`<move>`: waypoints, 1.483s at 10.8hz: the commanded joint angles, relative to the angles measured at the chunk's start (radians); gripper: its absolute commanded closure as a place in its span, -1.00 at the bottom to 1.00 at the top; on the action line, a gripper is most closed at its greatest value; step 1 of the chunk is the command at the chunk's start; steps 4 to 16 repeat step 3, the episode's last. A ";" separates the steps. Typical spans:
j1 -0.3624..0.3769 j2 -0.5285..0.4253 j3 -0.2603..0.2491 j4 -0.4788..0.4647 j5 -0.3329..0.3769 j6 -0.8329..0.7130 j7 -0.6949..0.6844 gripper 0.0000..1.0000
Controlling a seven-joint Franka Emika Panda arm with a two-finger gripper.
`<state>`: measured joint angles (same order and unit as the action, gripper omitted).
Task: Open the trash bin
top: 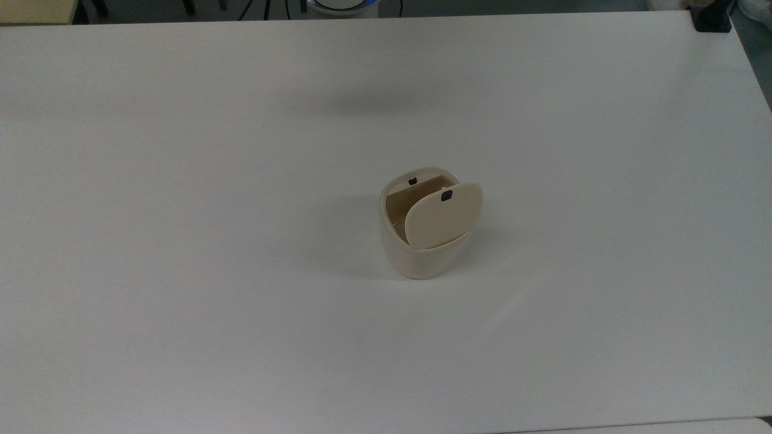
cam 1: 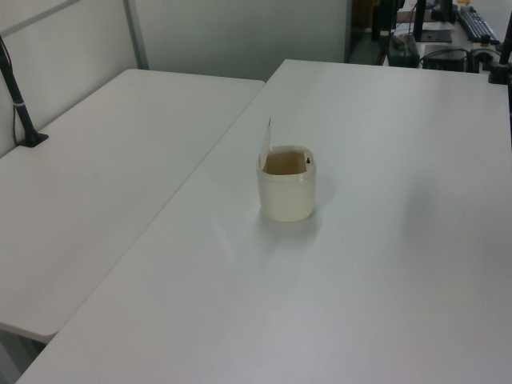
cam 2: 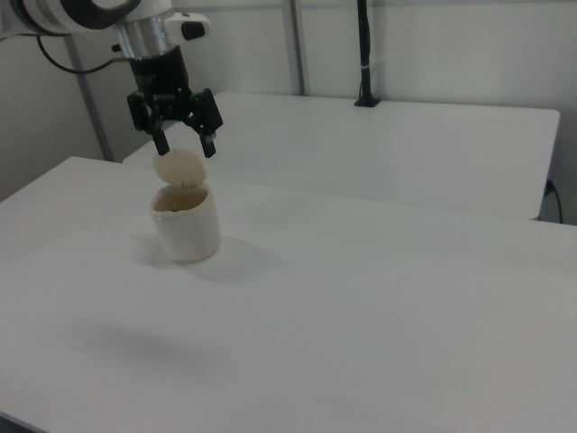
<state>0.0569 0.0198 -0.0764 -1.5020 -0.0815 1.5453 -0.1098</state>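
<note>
Right view shows the gripper (cam 2: 185, 144) hanging high over the table, well away from the trash bin (cam 2: 186, 232), jaws spread and holding nothing. That bin stands on the white table (cam 2: 379, 298), its lid (cam 2: 178, 169) raised upright.

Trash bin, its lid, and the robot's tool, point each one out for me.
trash bin (top: 419, 260): top view, on the front of its cream body.
lid (top: 443, 216): top view, middle of the raised flap.
tool (cam 2: 183, 144): right view, midway between its spread fingertips.
</note>
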 commanded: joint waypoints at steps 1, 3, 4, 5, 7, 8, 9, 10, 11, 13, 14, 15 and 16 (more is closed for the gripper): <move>0.003 -0.026 0.004 -0.017 -0.015 -0.039 0.013 -1.00; 0.009 -0.026 0.006 -0.018 -0.015 -0.042 0.015 -1.00; 0.009 -0.026 0.006 -0.018 -0.015 -0.042 0.015 -1.00; 0.009 -0.026 0.006 -0.018 -0.015 -0.042 0.015 -1.00; 0.009 -0.026 0.006 -0.018 -0.015 -0.042 0.015 -1.00; 0.009 -0.026 0.006 -0.018 -0.015 -0.042 0.015 -1.00; 0.009 -0.026 0.006 -0.018 -0.015 -0.042 0.015 -1.00; 0.009 -0.026 0.006 -0.018 -0.015 -0.042 0.015 -1.00; 0.009 -0.026 0.006 -0.018 -0.015 -0.042 0.015 -1.00; 0.009 -0.026 0.006 -0.018 -0.015 -0.042 0.015 -1.00; 0.009 -0.026 0.006 -0.018 -0.015 -0.042 0.015 -1.00; 0.009 -0.026 0.006 -0.018 -0.015 -0.042 0.015 -1.00; 0.009 -0.026 0.006 -0.018 -0.015 -0.042 0.015 -1.00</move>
